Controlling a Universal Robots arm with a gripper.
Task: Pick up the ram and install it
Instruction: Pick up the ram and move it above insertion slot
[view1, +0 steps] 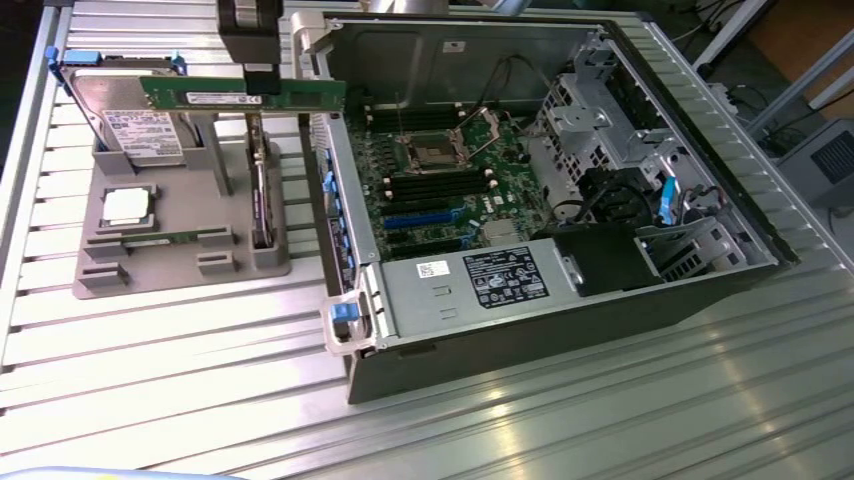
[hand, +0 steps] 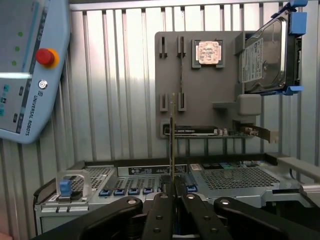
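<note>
The ram (view1: 240, 97) is a long green stick with a white label. It hangs level in the air above the grey holder (view1: 167, 262), just off the open computer case's (view1: 441, 300) side wall at the exterior view's left. My gripper (view1: 260, 76) comes down from above and is shut on the stick's upper edge near its middle. In the wrist view the ram (hand: 172, 145) shows edge-on as a thin line running out from between my gripper's (hand: 173, 197) closed fingers, above the case's edge (hand: 150, 172). The motherboard (view1: 441, 185) with its black slots lies open inside the case.
The holder also carries a silver processor chip (view1: 130, 205), a hard drive (view1: 127, 125) standing in a blue frame, and an upright card (view1: 258, 195). A teach pendant (hand: 25, 70) lies on the slatted table. A power supply (view1: 501, 280) and drive cages (view1: 587, 110) fill the case.
</note>
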